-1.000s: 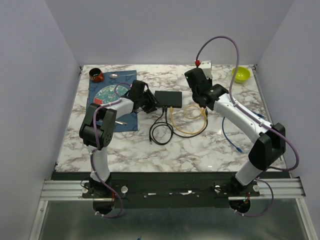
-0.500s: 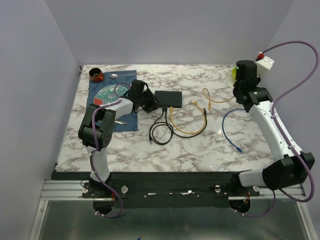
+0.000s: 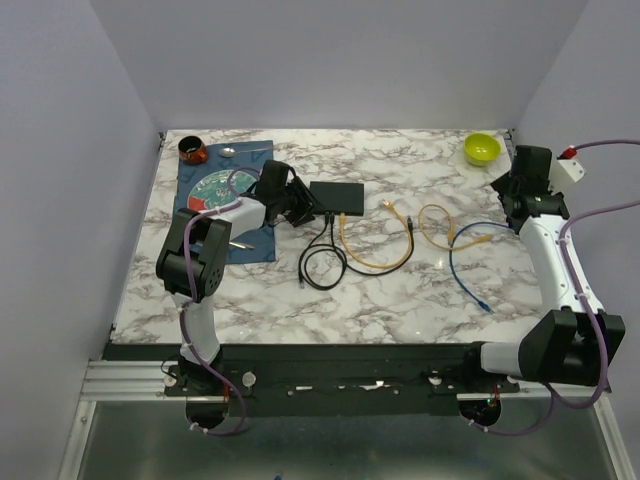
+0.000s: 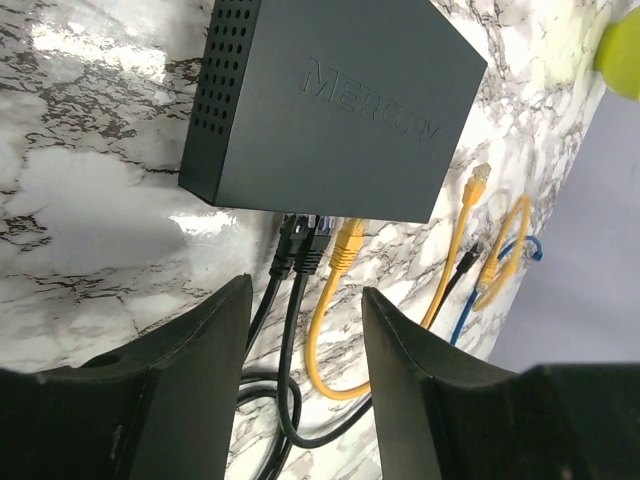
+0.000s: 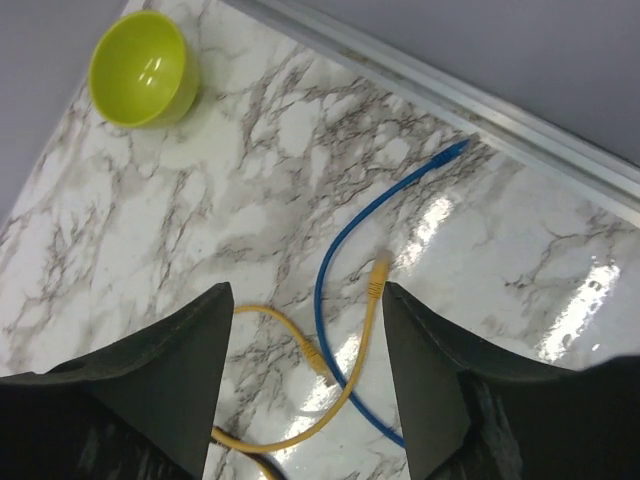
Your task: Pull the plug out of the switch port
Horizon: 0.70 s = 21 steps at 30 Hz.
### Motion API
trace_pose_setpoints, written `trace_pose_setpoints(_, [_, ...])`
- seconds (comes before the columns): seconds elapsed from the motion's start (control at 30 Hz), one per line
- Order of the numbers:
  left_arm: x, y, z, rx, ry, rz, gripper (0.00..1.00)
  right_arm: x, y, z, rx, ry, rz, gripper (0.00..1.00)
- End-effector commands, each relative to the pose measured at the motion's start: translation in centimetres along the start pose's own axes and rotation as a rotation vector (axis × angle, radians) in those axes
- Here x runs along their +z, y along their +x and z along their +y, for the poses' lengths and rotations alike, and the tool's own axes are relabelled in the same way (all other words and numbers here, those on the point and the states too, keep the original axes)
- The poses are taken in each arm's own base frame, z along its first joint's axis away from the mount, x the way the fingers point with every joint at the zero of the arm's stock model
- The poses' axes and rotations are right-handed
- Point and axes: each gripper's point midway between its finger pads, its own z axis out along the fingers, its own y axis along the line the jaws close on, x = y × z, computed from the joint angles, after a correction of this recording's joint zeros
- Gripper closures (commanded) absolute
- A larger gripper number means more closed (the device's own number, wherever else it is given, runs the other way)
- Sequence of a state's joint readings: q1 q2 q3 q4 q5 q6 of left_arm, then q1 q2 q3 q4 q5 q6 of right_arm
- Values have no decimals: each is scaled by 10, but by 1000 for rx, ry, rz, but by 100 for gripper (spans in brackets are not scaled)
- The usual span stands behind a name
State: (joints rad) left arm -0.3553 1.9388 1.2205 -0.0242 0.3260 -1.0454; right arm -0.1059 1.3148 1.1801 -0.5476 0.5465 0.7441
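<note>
The switch (image 3: 337, 197) is a flat black box (image 4: 330, 100) on the marble table. Two black plugs (image 4: 298, 245) and a yellow plug (image 4: 350, 238) sit in the ports on its near edge. My left gripper (image 3: 303, 208) stands open just left of those plugs (image 4: 305, 290), with the black cables running beyond its fingertips, untouched. At the table's right edge my right gripper (image 3: 508, 192) hangs open and empty (image 5: 305, 290), high above a loose yellow cable (image 5: 370, 320) that lies unplugged (image 3: 450, 225).
A blue cable (image 3: 465, 265) lies beside the loose yellow one. A green bowl (image 3: 481, 148) stands at the back right. At the back left, a blue mat (image 3: 215, 205) carries a plate, a dark cup (image 3: 193, 151) and a spoon. Black cable coils (image 3: 322, 268) lie before the switch.
My right arm swung from beside the switch to the right edge, carrying a yellow cable. Its jaws then opened and the cable dropped by the blue one. The left arm stayed put.
</note>
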Motion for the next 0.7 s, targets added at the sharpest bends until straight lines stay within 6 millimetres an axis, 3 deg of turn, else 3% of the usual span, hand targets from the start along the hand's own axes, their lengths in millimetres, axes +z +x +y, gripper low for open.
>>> trace_pose_setpoints(0.0, [-11, -3, -14, 7, 48, -8, 42, -13, 25, 46, 6, -263, 104, 29])
trace_pose_setpoints(0.07, [-13, -5, -17, 16, 51, -19, 42, -32, 53, 77, -49, -430, 181, 29])
trace_pose_setpoints(0.1, [-13, -6, -16, 18, 49, -23, 43, -39, 57, 94, -60, -506, 186, 29])
trace_pose_setpoints(0.13, [-13, -8, -18, 21, 50, -29, 43, -60, 78, 115, -113, -603, 232, 29])
trace_pose_setpoints(0.2, [-13, -10, -19, 28, 51, -36, 42, -74, 102, 146, -157, -734, 272, 30])
trace_pose_setpoints(0.23, [-13, -12, -22, 35, 57, -40, 43, -100, 129, 164, -190, -844, 363, 31])
trace_pose_setpoints(0.3, [-11, -14, -21, 40, 41, -43, 43, -105, 161, 183, -206, -912, 454, 33])
trace_pose_setpoints(0.33, [-12, -18, -26, 49, 45, -49, 43, -121, 179, 192, -211, -982, 531, 35])
trace_pose_setpoints(0.4, [-9, -22, -21, 56, 13, -55, 43, -126, 199, 203, -215, -1027, 589, 43])
trace_pose_setpoints(0.43, [-10, -28, -25, 65, 14, -68, 43, -127, 222, 206, -234, -1031, 656, 46])
trace_pose_setpoints(0.5, [-8, -34, -20, 71, -14, -75, 44, -129, 236, 214, -241, -1055, 689, 57])
trace_pose_setpoints(0.53, [-8, -38, -23, 76, -15, -84, 45, -127, 256, 213, -253, -1050, 751, 59])
trace_pose_setpoints(0.67, [-5, -45, -17, 87, -51, -94, 45, -130, 283, 222, -259, -1078, 840, 54])
